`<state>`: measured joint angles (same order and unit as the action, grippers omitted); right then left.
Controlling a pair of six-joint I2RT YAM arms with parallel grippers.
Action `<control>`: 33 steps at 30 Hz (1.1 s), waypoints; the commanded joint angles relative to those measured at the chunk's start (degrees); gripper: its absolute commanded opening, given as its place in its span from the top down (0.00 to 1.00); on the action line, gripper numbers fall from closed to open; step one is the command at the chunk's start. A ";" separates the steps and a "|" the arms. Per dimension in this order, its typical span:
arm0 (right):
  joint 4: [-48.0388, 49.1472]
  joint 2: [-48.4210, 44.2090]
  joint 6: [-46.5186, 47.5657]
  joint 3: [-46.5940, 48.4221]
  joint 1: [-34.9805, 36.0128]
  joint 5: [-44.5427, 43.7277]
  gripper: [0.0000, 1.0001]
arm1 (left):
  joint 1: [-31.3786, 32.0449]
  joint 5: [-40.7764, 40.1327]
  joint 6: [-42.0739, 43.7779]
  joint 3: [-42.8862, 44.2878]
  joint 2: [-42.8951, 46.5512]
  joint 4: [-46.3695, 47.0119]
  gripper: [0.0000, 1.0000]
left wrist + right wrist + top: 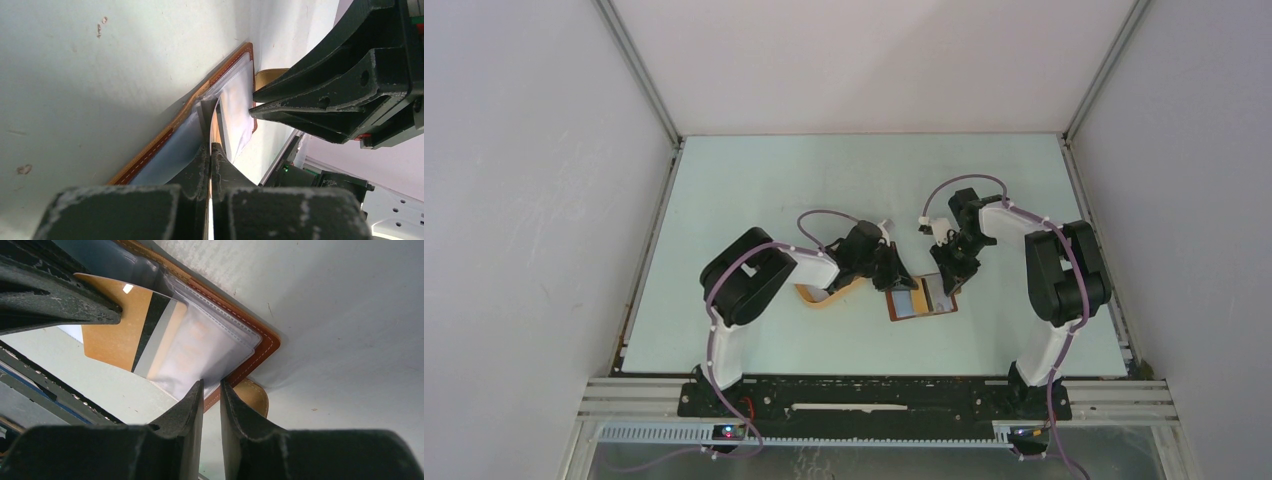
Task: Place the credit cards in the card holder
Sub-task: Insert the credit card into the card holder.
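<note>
**Striped card at the sleeve's mouth**

The card holder (909, 303) lies open at 5 o'clock from the middle of the table (824, 180). The tray (816, 299) is at its 9, and bare surface lies toward 12. The left gripper (210, 150) clamps an orange, black-striped credit card (125, 335) that meets the clear sleeve (210, 345). The right gripper (211, 387) is slightly open at that sleeve's edge. Marks under the plastic are too blurred to read.

One card holder (267, 344), one credit card (131, 332), one orange tray (814, 297), one left pincer (210, 149), one right pincer (212, 385)

Arms bent inward; left end effector (894, 272) clamped tight; right end effector's jaws slightly apart.
</note>
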<state>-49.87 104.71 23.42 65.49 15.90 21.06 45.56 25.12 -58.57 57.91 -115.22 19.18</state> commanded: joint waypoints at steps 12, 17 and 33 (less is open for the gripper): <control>1.93 -2.70 0.24 0.57 -1.52 4.23 0.71 | 1.83 0.54 -0.86 2.03 -3.42 -0.23 0.94; 1.06 -8.76 5.69 -0.35 -2.63 12.83 0.66 | 1.83 0.67 -0.97 2.23 -3.72 0.07 0.87; 17.78 -39.10 41.39 -23.51 13.62 18.51 0.74 | 1.80 0.32 -0.67 1.86 -3.49 -0.29 0.73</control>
<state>-39.33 70.02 48.97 46.30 24.32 40.21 46.70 25.76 -60.05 58.52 -117.36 22.11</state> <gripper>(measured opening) 0.289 0.262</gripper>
